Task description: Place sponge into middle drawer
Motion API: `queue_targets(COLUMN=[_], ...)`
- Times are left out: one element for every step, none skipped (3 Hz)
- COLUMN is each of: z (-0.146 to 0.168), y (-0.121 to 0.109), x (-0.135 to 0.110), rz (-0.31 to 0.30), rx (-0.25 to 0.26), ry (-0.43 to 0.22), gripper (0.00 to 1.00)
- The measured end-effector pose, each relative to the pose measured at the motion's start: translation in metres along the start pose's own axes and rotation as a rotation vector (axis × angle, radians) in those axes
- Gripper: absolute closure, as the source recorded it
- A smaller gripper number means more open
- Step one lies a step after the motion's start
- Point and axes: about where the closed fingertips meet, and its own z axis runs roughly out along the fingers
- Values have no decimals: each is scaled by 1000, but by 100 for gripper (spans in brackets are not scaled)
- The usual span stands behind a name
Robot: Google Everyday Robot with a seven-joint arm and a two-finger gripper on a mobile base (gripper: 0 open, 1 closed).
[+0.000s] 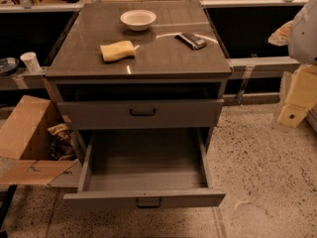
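sponge flat on countertop | middle drawer open | tool right edge

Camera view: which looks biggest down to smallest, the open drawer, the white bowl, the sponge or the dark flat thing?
1. Middle drawer, by far.
2. White bowl and sponge: alike, too close to rank.
3. Dark flat object, smallest.
The gripper hangs at the right edge, off the cabinet.
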Motion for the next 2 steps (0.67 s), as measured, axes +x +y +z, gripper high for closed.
queue_targets(z=[0, 0], y=[0, -6], x=[0, -6], rz=[0, 4], rx=[0, 12], ry=[0, -22], gripper=[0, 0])
